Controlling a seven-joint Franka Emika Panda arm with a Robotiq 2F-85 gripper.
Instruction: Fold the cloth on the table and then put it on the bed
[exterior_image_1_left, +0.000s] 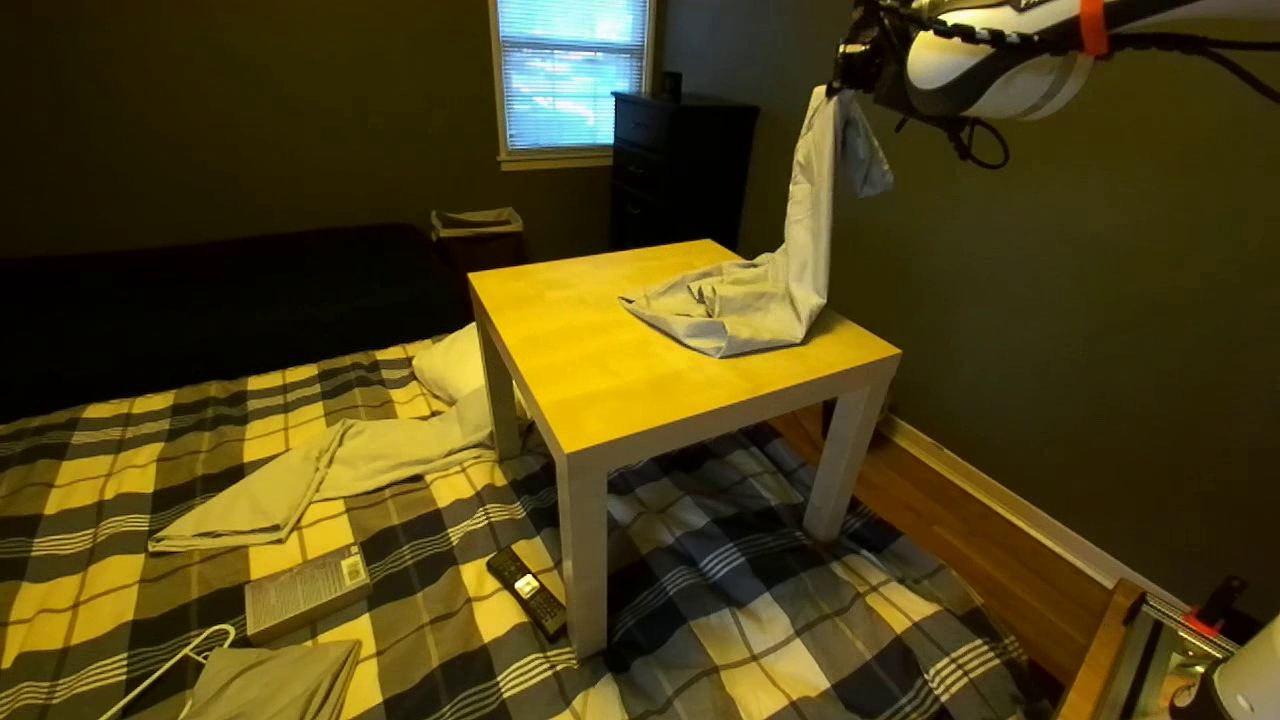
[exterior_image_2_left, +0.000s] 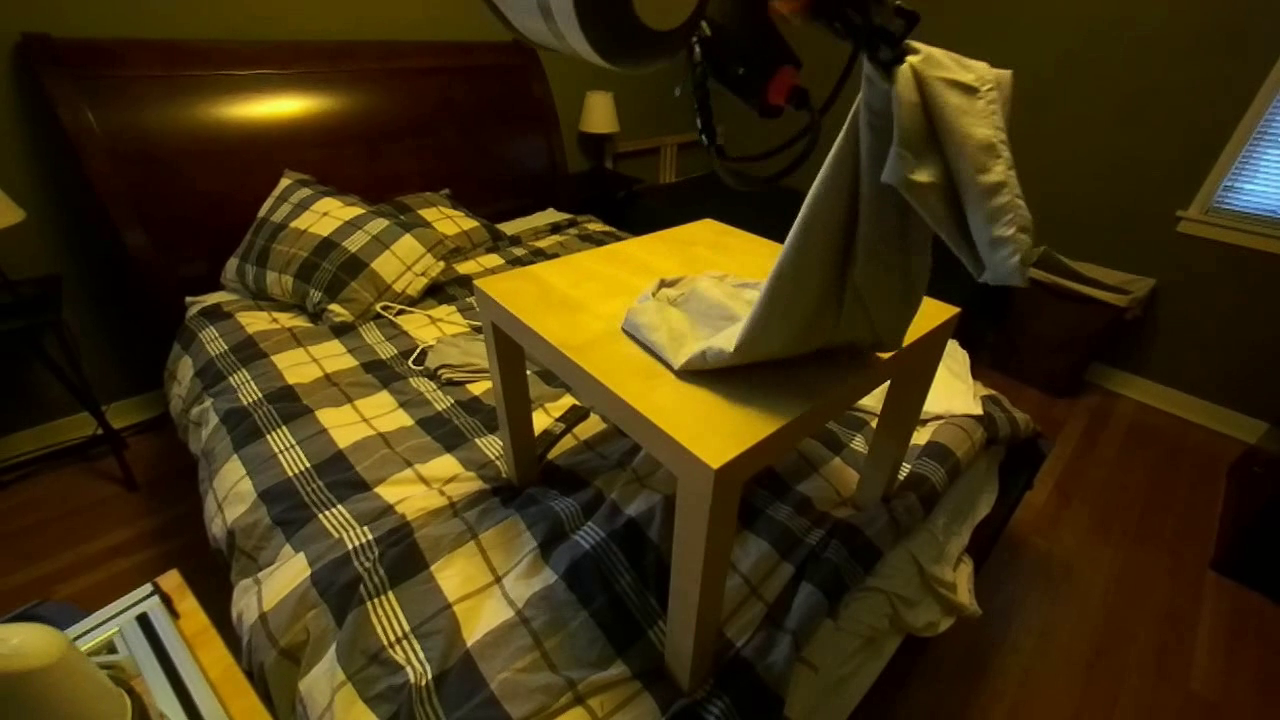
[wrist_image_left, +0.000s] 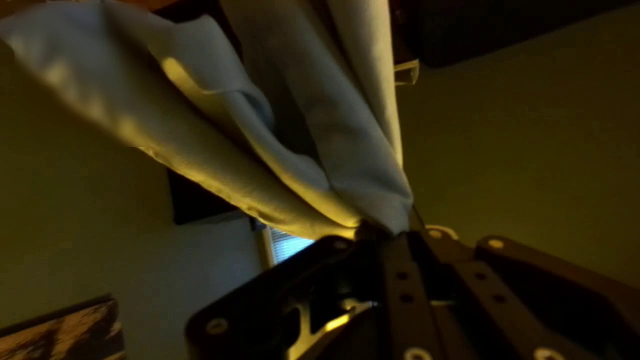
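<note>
A light grey cloth (exterior_image_1_left: 812, 210) hangs from my gripper (exterior_image_1_left: 836, 88) in both exterior views. Its lower part lies crumpled on the yellow-topped table (exterior_image_1_left: 590, 360), toward one side of the top. A loose flap of the cloth (exterior_image_2_left: 955, 150) hangs down on the far side of the gripper (exterior_image_2_left: 890, 50). In the wrist view the jaws (wrist_image_left: 385, 231) are shut on a gathered edge of the cloth (wrist_image_left: 340, 130), which fans out from them. The exact fingertips are dark and partly covered by the cloth. The table stands on the bed (exterior_image_2_left: 340, 500), which has a plaid cover.
On the bed lie a remote (exterior_image_1_left: 527, 592), a grey box (exterior_image_1_left: 308, 592), a white hanger (exterior_image_1_left: 190, 650), a folded cloth (exterior_image_1_left: 275, 682) and a long pale cloth (exterior_image_1_left: 390, 460). Plaid pillows (exterior_image_2_left: 335, 250) rest by the headboard (exterior_image_2_left: 300, 130). A wall (exterior_image_1_left: 1050, 300) stands beside the table.
</note>
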